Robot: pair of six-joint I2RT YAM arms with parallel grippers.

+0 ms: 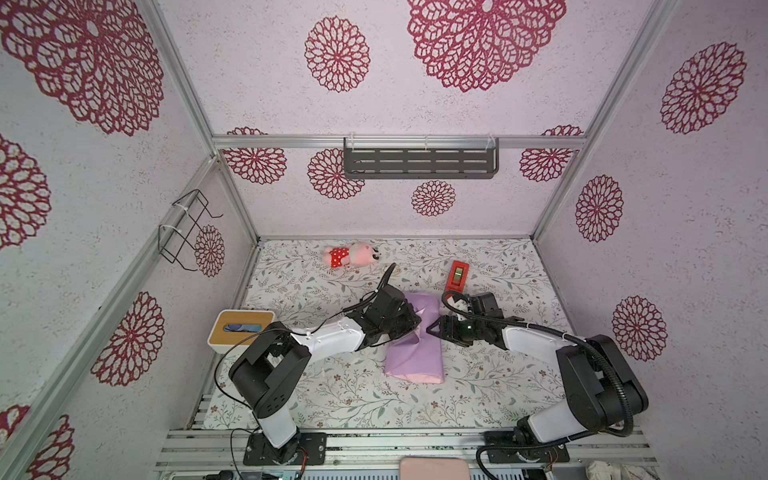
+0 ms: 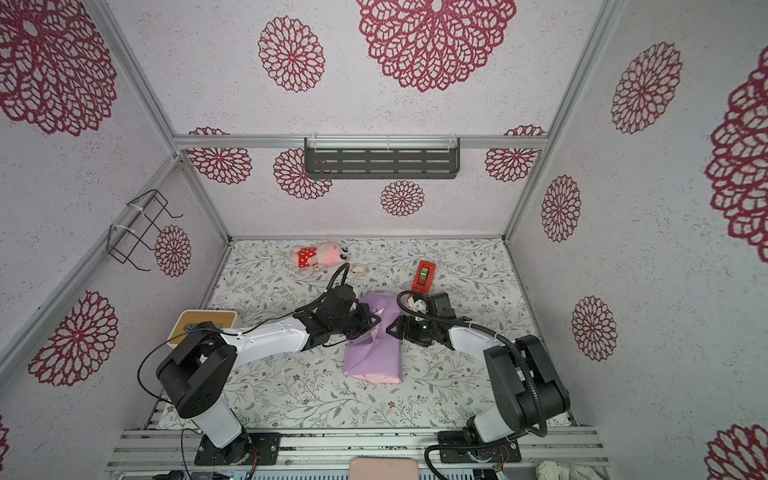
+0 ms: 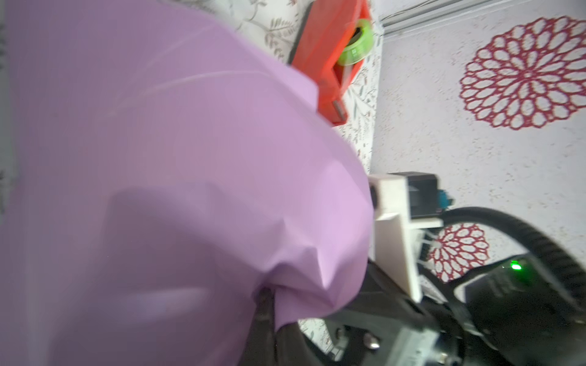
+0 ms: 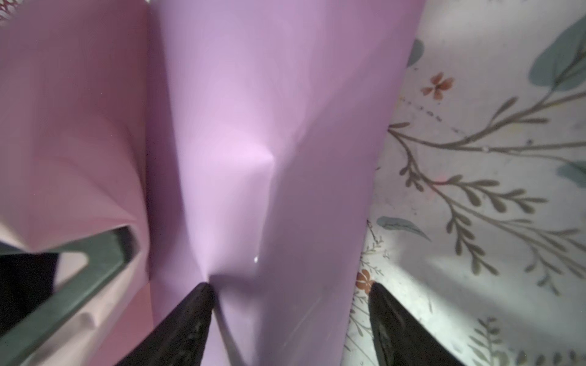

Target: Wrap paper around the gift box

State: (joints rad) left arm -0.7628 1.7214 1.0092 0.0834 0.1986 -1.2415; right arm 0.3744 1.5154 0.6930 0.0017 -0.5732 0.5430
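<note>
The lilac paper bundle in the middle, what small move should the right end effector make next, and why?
Probably close the right end effector gently. Its jaws stand open astride the paper's right side, one fingertip denting it, while the left end effector is shut on the opposite flap. A pinch there would let both tighten the wrap.

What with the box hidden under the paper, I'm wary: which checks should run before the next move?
1. Paper folded over into a parcel, lilac face out: ok.
2. Gift box position under the paper: cannot tell, none of it shows.
3. Left gripper shut on a paper fold: ok.
4. Right gripper open, one of its fingers against the paper, the other over the tablecloth: ok.
5. Tape dispenser lies apart from the paper, beyond it: ok.
</note>
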